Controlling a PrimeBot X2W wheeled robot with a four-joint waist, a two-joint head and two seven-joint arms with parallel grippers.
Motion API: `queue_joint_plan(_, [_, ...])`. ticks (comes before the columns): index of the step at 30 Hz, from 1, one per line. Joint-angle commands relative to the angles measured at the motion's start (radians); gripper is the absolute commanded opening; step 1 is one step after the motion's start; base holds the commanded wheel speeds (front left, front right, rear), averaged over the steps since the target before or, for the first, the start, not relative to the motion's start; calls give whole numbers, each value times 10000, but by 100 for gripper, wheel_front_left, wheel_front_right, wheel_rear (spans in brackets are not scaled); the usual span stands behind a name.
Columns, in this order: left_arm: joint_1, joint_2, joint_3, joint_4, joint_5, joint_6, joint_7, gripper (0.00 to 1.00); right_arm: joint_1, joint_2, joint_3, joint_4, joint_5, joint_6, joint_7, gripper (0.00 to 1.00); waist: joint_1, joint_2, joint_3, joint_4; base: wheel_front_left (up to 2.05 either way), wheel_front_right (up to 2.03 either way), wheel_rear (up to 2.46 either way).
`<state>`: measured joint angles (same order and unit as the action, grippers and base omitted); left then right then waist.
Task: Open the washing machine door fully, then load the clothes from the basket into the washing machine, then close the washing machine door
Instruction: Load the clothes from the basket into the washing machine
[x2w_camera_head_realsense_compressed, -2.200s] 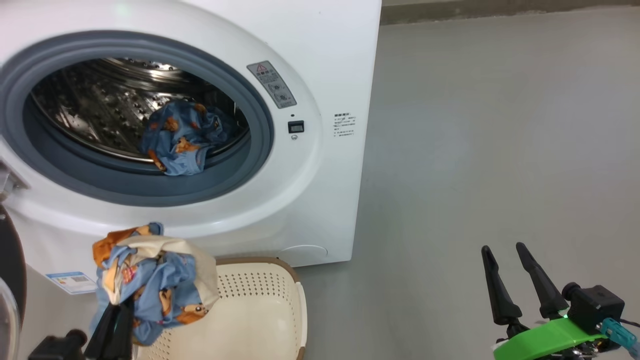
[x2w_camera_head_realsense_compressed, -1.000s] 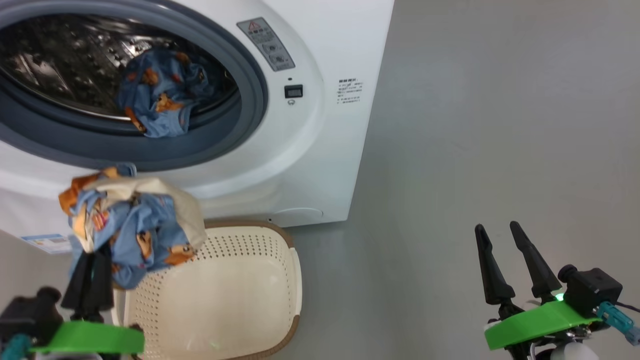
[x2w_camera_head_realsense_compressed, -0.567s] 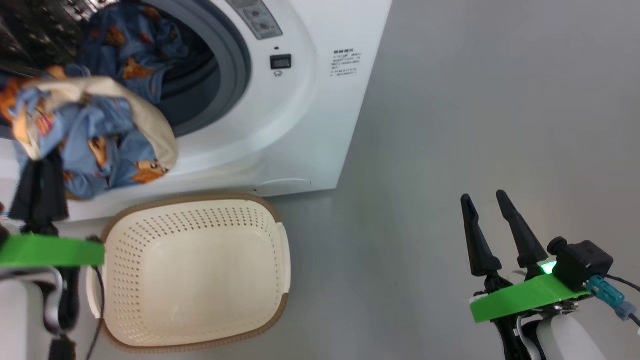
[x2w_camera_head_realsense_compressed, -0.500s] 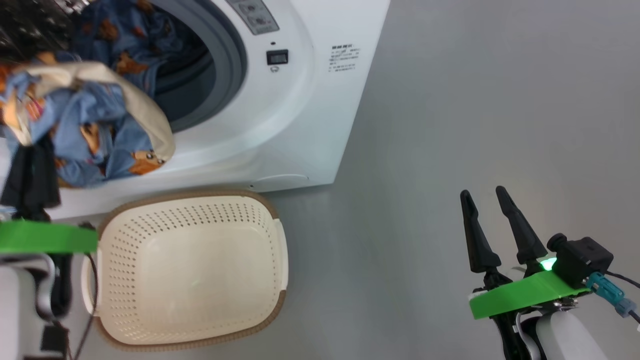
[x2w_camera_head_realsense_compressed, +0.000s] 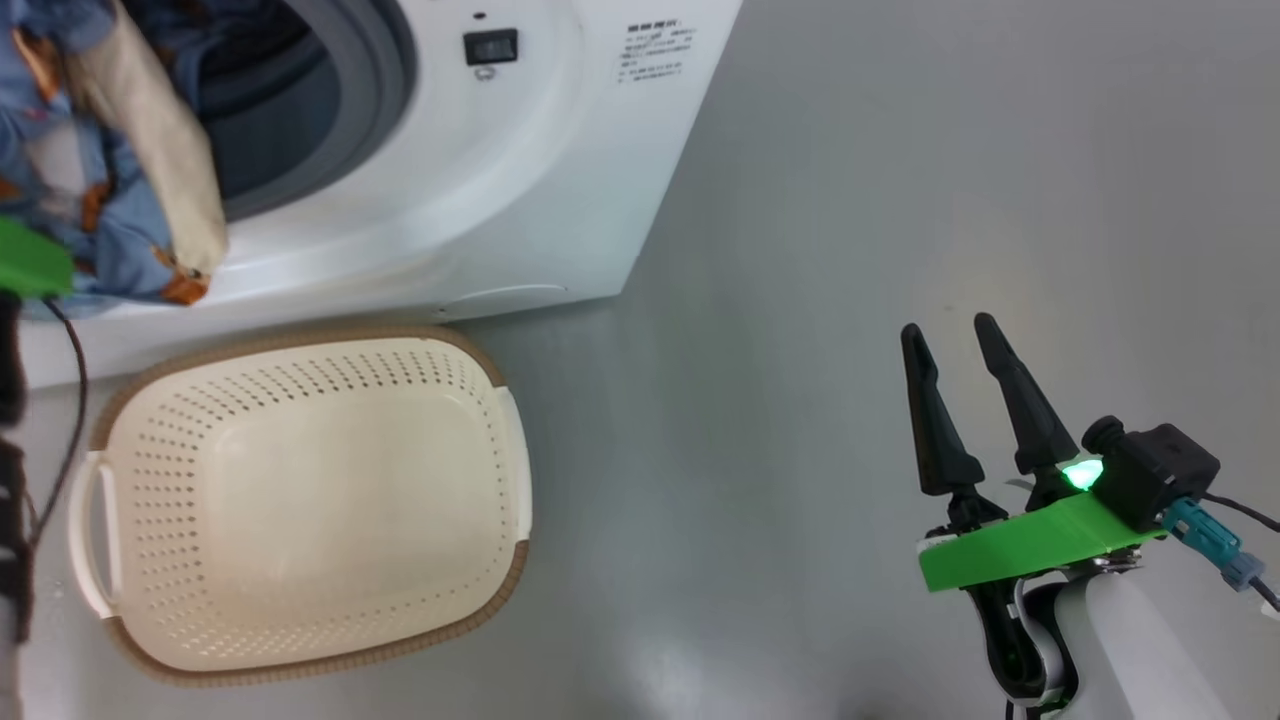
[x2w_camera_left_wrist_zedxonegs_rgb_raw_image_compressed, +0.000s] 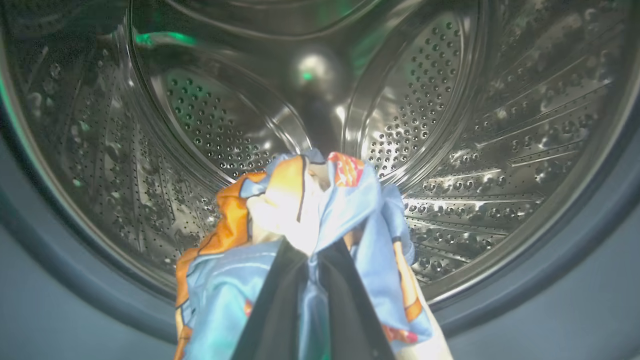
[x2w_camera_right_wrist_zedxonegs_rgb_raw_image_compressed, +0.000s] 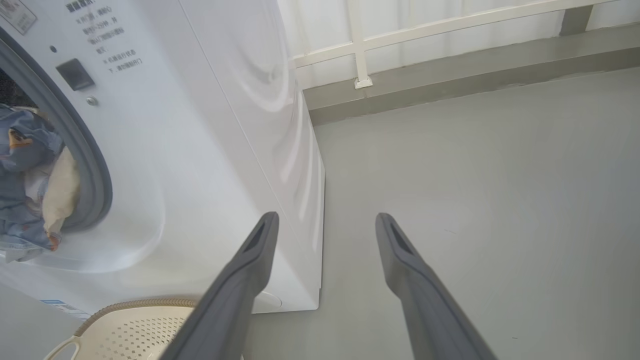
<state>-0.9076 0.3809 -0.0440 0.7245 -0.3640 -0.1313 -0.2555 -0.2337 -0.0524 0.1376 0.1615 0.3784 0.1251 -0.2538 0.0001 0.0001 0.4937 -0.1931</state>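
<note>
Left wrist view: left gripper (x2w_camera_left_wrist_zedxonegs_rgb_raw_image_compressed: 312, 250) pinches the clothes (x2w_camera_left_wrist_zedxonegs_rgb_raw_image_compressed: 350, 210), the bunch pointing straight into the drum (x2w_camera_left_wrist_zedxonegs_rgb_raw_image_compressed: 475, 150) at its mouth. Meanwhile the right gripper (x2w_camera_head_realsense_compressed: 948, 326) is spread wide, empty. Below, the basket (x2w_camera_head_realsense_compressed: 300, 340) lies lengthwise along the washing machine (x2w_camera_head_realsense_compressed: 520, 180) front.

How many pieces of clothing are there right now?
2: one bundle pinched by the left gripper at the mouth of the drum, another garment lying inside behind it. More may be hidden.

Head camera looks steeply down, basket (x2w_camera_head_realsense_compressed: 300, 336) left of the right fingers (x2w_camera_head_realsense_compressed: 928, 420). Left wrist camera sits close, facing into the drum (x2w_camera_left_wrist_zedxonegs_rgb_raw_image_compressed: 450, 150) beyond the left fingers (x2w_camera_left_wrist_zedxonegs_rgb_raw_image_compressed: 270, 315). Right wrist camera, low, shares the washing machine (x2w_camera_right_wrist_zedxonegs_rgb_raw_image_compressed: 210, 150) front and basket with the head view
</note>
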Motion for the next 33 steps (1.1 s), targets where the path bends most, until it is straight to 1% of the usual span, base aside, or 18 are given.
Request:
queue_joint_plan(1, [-804, 641, 13, 387, -108, 6, -63, 0, -188, 15, 328, -263, 54, 56, -80, 100, -1, -1, 476, -303, 0, 0, 0])
queue_joint_plan(2, [-804, 641, 13, 387, -108, 6, -63, 0, -188, 15, 328, -263, 54, 56, -80, 100, -1, -1, 476, -303, 0, 0, 0])
queue_joint_plan(5, [-1615, 768, -183, 1062, -216, 6, -63, 0, -316, 18, 435, -308, 216, 56, -80, 100, -1, -1, 709, -432, 0, 0, 0])
queue_joint_plan(8, [-2273, 909, -466, 1249, -11, 6, -63, 0, -403, 19, 507, -342, 306, 56, -80, 100, -1, -1, 921, -521, 0, 0, 0])
queue_joint_plan(11, [-2796, 1022, -343, 1120, 176, 6, -63, 0, -484, 20, 586, -369, 367, 56, -80, 100, -1, -1, 1075, -608, 0, 0, 0])
queue_joint_plan(14, [-3125, 1103, -44, 551, 480, 25, -63, 0, -563, 20, 648, -399, 431, 56, -80, 100, -1, -1, 1210, -690, 0, 0, 0])
queue_joint_plan(19, [-3042, 1145, 529, -516, 1087, 50, -63, 0, -748, 21, 748, -414, 575, 56, -80, 100, -1, -1, 1359, -828, 0, 0, 0])
queue_joint_plan(24, [-2551, 1035, 899, -242, 1259, 32, -63, 0, -726, 21, 819, -400, 652, 56, -80, 100, -1, -1, 1258, -896, 0, 0, 0])
queue_joint_plan(26, [-2452, 998, 840, 3, 1334, 23, -63, 27, -714, 21, 832, -401, 667, 56, -80, 100, -1, -1, 1246, -886, 0, 0, 0])
queue_joint_plan(27, [-2450, 978, 833, 91, 1347, 19, -63, 100, -718, 21, 837, -406, 671, 56, -80, 100, -1, -1, 1251, -879, 0, 0, 0])
queue_joint_plan(33, [-2515, 847, 796, 300, 1329, 10, -63, 100, -769, 22, 834, -408, 633, 56, -80, 100, -1, -1, 1231, -813, 0, 0, 0])
